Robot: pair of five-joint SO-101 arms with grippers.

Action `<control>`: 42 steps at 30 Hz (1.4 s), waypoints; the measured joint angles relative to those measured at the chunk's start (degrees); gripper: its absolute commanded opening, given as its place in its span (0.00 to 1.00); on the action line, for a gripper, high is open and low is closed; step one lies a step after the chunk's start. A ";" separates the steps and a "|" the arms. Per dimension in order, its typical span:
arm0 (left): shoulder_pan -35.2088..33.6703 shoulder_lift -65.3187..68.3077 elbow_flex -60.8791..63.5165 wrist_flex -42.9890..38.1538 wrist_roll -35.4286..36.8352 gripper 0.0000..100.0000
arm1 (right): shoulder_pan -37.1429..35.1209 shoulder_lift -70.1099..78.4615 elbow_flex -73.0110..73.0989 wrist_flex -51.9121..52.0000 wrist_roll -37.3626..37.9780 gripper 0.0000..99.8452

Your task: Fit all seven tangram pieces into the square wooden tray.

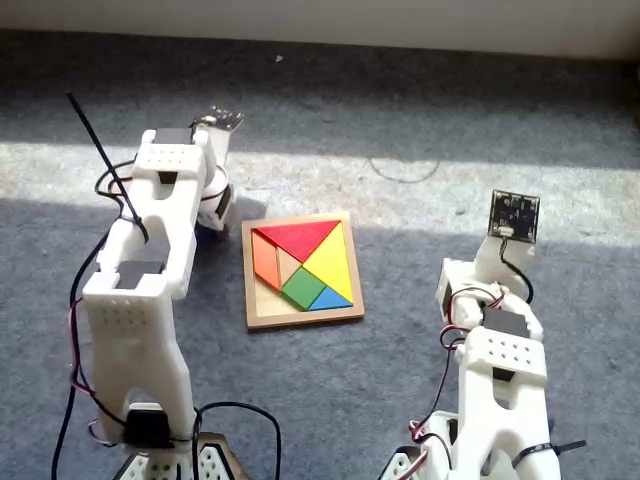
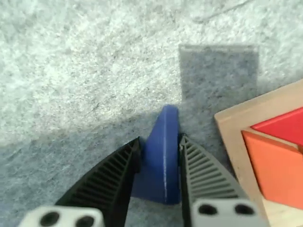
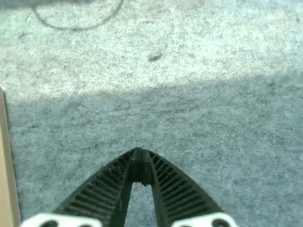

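Closest to me, the right arm (image 1: 500, 370) sits low over the grey felt counter (image 1: 400, 350). Its end effector (image 3: 140, 176) is pinched together, tips touching, nothing between them.

Mid-counter lies the square wooden tray (image 1: 300, 318), flat, with six pieces in it: red triangle (image 1: 300, 238) along the far edge, yellow triangle (image 1: 330, 265) on the right, orange piece (image 1: 264, 262) on the left, a tan piece (image 1: 288, 265) between them, green square (image 1: 303, 288) and light blue triangle (image 1: 332, 300) at the near side. Bare wood shows in the near left corner.

Just left of the tray's far corner, the left end effector (image 2: 159, 141) is closing on the dark blue piece (image 2: 161, 165), on edge on the felt, close beside the tray rim.

Farther back, a thin dark thread loop (image 1: 400, 172) lies in the sunlit strip.
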 measured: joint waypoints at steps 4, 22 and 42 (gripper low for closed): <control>0.00 0.00 0.00 0.09 0.00 0.07 | 0.00 0.00 0.00 0.00 0.00 0.01; -0.88 0.18 0.00 0.53 -0.09 0.00 | 0.00 0.00 0.00 0.00 0.00 0.01; 0.09 -33.93 43.34 -24.35 0.00 0.00 | 0.00 0.00 0.00 -2.02 0.00 0.01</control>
